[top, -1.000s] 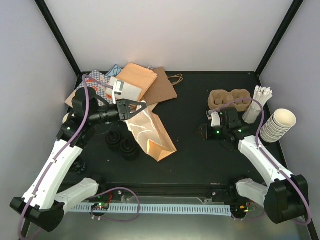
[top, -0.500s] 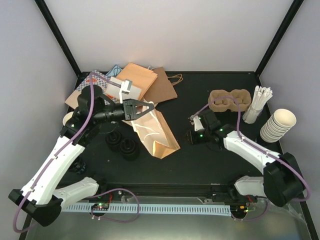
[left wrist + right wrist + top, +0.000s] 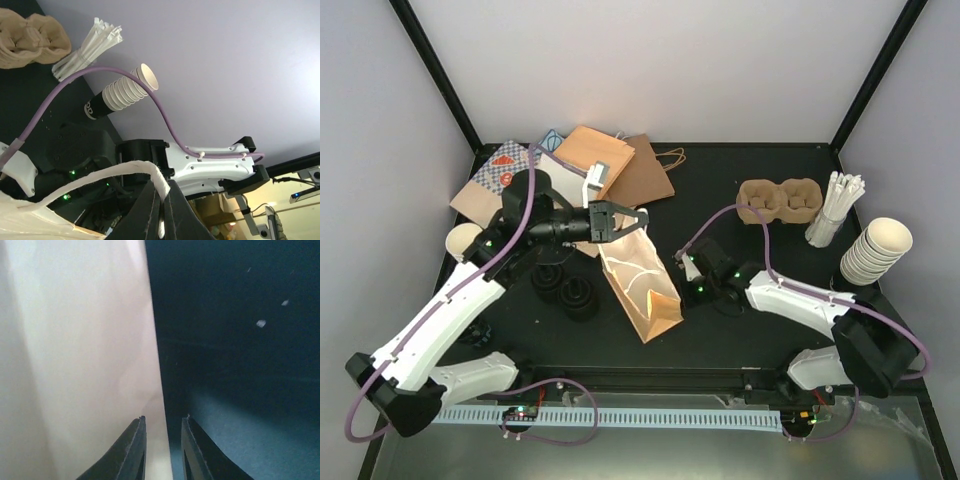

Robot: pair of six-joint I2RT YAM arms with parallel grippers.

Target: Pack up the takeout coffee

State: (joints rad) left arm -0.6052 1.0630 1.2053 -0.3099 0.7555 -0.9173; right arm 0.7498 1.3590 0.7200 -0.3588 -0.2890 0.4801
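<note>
A brown paper bag (image 3: 642, 285) stands tilted at the table's middle. My left gripper (image 3: 634, 218) holds it up, shut on its white twisted handle (image 3: 125, 170), as the left wrist view (image 3: 161, 192) shows. Low at the bag's right edge, my right gripper (image 3: 682, 288) is open by a narrow gap (image 3: 163, 421). One of its fingers lies over the paper (image 3: 75, 365), the other over the dark table. Two black-lidded cups (image 3: 565, 285) stand left of the bag. The brown pulp carrier (image 3: 778, 200) sits at the back right, also seen in the left wrist view (image 3: 25, 35).
Flat paper bags (image 3: 610, 160) are piled at the back left. A stack of lidless cream cups (image 3: 875, 250) lies at the right edge beside a bundle of white stirrers (image 3: 835, 205). Another cream cup (image 3: 460, 240) stands by the left arm.
My left gripper has carried the bag's handle to the right and nearer. My right arm has swung left to the bag's right edge, and its jaws have narrowed.
</note>
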